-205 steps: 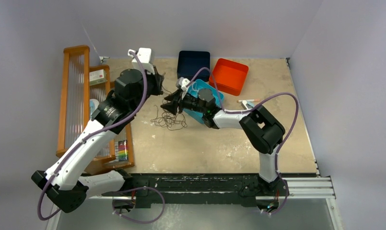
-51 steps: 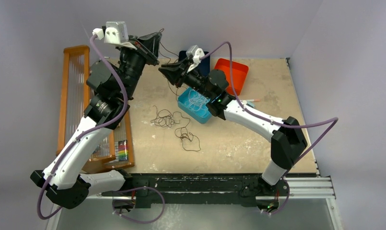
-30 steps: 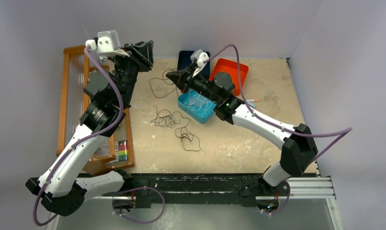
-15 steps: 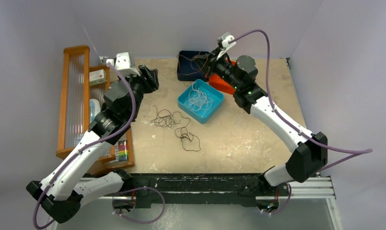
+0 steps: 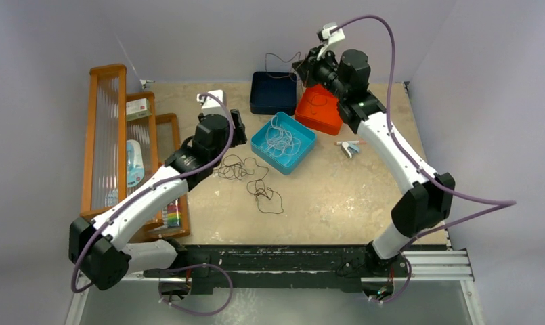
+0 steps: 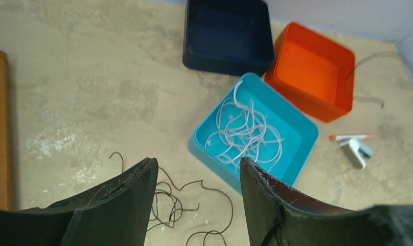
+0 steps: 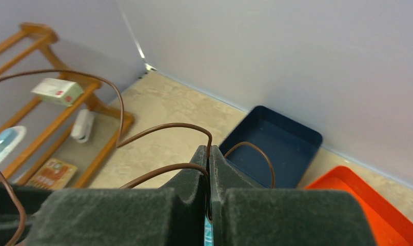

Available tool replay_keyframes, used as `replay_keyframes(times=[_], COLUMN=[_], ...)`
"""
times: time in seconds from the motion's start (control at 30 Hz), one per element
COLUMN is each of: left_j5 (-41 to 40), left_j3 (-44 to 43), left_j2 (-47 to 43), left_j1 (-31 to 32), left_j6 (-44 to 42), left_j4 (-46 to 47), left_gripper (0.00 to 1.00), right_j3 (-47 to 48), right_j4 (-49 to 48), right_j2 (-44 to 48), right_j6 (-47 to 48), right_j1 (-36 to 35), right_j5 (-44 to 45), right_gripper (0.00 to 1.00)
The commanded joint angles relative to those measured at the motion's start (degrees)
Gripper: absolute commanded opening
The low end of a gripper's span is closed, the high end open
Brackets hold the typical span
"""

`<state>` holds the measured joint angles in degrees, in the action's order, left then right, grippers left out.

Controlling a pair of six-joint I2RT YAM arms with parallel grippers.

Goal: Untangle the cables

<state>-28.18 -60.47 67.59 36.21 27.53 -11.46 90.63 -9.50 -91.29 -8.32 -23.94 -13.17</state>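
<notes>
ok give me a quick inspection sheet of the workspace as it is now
surface: beige tabletop, scuffed with pale patches.
job's things: dark brown cables tangled on the table; white cables in the teal tray; one brown cable held up in the air.
clutter: navy tray, orange tray, pen, small white clip.
grippers: left gripper open above the tangle; right gripper shut on the brown cable, over the far trays.
cables: purple arm cables loop off both arms.
surroundings: wooden rack along the left edge, plain walls.
</notes>
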Motion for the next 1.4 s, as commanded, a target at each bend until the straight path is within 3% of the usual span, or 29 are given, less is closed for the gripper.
replay_keyframes(times=[0.0,0.27,0.67,0.9,1.37], left_j5=[6.30,10.32,11.83,13.00,15.88], left_j3=[0.58,-0.84,-2.51,-2.38,-2.85], left_j2=[4.17,12.82,15.37,16.20,18.42], left_j1=[-2.26,-6.03,-8.11,-9.08,-9.66], left_j6=[3.93,3.68,2.63,2.46,2.78], left_j4=[0.61,-2.42,-3.98,-3.56,-2.95], left_gripper=[0.60,0.62,0.61,0.61,0.59], right_j3=[7.42,15.45,24.77,21.23,12.09], right_j4=[4.00,4.67,4.76,4.77,9.35], right_j2=[-4.49,-14.17,-31.67,-35.36,-34.75], right_j6=[0.43,-0.74,-1.61,-1.68,0.86], right_j1=[3.91,9.50,15.89,16.43,16.98], right_j5=[-0.53,-3.89,-8.71,-6.90,6.05], right_gripper=[0.00,0.00,0.00,0.00,0.01])
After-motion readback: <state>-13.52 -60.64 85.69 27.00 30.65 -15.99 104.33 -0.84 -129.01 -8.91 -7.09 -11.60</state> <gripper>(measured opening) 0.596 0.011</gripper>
